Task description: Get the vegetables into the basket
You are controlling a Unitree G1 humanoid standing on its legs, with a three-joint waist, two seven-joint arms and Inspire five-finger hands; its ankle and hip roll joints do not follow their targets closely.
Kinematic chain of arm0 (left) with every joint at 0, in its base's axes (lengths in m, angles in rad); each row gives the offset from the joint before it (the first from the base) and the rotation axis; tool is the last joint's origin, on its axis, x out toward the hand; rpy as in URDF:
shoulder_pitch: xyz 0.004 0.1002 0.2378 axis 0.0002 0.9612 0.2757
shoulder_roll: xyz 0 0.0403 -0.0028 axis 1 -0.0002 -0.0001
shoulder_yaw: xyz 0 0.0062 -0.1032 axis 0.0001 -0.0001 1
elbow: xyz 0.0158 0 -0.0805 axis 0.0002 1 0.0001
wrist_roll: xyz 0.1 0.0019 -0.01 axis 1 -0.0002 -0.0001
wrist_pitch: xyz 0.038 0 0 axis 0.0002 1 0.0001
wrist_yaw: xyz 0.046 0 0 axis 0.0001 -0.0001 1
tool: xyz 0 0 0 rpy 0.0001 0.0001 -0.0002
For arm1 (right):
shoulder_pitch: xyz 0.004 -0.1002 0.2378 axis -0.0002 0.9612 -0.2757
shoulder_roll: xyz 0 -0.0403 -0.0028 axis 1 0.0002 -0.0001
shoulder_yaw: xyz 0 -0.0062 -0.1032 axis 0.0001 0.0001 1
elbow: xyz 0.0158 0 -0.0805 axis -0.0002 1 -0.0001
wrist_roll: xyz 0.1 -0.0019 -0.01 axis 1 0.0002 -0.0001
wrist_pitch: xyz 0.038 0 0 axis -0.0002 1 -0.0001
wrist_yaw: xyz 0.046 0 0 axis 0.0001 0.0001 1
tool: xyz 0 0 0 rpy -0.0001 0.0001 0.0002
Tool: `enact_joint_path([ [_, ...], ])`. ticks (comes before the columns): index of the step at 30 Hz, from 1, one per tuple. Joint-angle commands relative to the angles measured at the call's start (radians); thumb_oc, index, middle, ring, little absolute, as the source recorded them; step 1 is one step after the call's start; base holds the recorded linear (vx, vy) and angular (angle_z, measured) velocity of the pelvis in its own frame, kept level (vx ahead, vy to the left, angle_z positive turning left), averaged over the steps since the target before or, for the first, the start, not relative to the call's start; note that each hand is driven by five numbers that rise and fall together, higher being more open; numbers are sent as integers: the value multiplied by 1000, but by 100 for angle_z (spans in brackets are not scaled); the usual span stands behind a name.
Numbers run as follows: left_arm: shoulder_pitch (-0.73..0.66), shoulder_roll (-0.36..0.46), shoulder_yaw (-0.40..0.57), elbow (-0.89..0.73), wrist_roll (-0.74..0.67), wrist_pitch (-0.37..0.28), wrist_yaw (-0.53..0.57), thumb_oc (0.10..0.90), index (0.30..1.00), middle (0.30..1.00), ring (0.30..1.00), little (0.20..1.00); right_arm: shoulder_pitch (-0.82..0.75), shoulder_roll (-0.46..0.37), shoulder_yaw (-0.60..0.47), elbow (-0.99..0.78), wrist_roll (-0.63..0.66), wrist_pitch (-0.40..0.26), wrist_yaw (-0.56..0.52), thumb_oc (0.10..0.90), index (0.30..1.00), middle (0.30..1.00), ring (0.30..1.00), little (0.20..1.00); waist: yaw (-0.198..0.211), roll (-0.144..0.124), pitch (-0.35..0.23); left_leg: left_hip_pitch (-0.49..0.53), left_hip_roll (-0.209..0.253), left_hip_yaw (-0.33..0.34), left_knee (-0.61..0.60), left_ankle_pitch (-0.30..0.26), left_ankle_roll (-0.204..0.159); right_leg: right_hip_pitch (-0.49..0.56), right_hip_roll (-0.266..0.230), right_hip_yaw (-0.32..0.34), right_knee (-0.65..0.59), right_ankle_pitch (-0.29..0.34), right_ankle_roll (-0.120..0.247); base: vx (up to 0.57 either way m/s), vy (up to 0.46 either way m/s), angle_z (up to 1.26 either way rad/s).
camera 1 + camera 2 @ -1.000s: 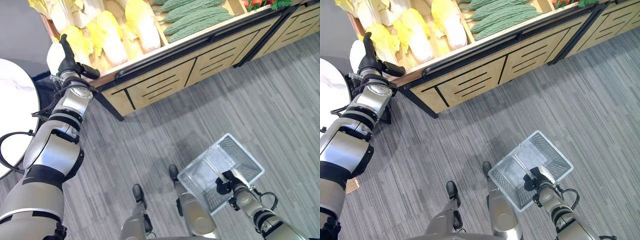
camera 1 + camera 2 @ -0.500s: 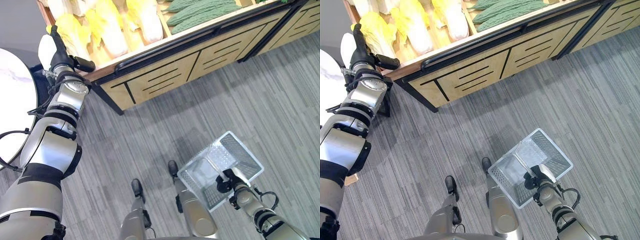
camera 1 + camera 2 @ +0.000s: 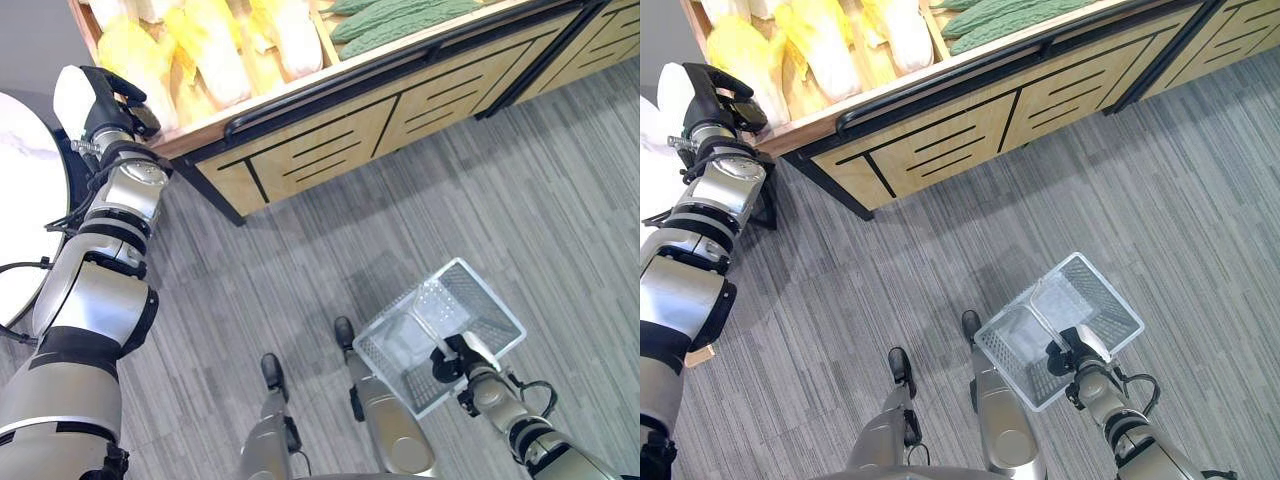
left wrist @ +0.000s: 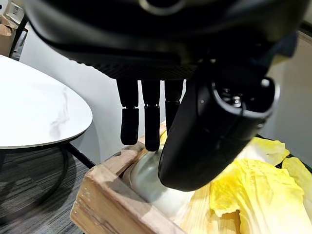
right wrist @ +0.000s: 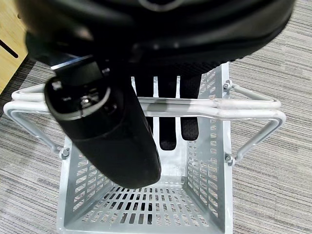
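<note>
Yellow napa cabbages [image 3: 215, 60] lie in a wooden crate on top of the stand. My left hand [image 3: 100, 95] is at the crate's left corner. In the left wrist view its fingers [image 4: 151, 117] hang relaxed just above the pale base of a cabbage [image 4: 146, 178], with the thumb [image 4: 209, 126] beside them and nothing gripped. Low at the right, my right hand [image 3: 450, 362] is curled round the two wire handles [image 5: 204, 105] of a grey mesh basket [image 3: 485, 305]. The basket's mesh floor [image 5: 141, 214] is bare.
Green bumpy gourds [image 3: 400, 15] fill the compartment to the right of the cabbages. The wooden stand [image 3: 330, 140] has a dark rail and slatted fronts. A round white table [image 3: 25, 220] stands left of my left arm. Grey striped carpet [image 3: 450, 200] lies between stand and basket.
My left hand has partly closed its fingers over the cabbage at the crate's corner. The view has shifted a little. The basket and right hand are as before.
</note>
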Motion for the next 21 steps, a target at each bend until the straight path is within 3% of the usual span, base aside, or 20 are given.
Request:
enact_joint_path([
  [1,-80,39,10,53,49,-16,4,400,300,300,300,300,106,4,11,-3,13,-16,25,400,300,300,300,300,3,-41,-21,44,-5,-25,1,-36,-81,44,-66,-41,-22,-83,135,0,0,0],
  [11,-44,9,-11,-132,61,-62,3,400,300,300,300,300,125,9,-15,52,4,5,40,400,300,300,300,300,22,-38,-43,109,-2,-33,1,-55,-79,110,-70,-61,-22,-107,131,28,7,3],
  [19,-32,6,-19,-193,76,-71,-10,400,300,300,300,300,146,9,-35,68,-9,17,55,400,300,300,300,300,24,-41,-69,164,-6,-35,1,-74,-75,167,-74,-72,-22,-124,132,29,20,9],
  [21,-35,7,-22,-193,80,-72,-12,557,520,520,520,520,148,8,-35,66,-8,18,56,400,300,300,300,300,24,-42,-70,168,-6,-35,1,-75,-74,169,-74,-71,-22,-124,132,0,0,0],
])
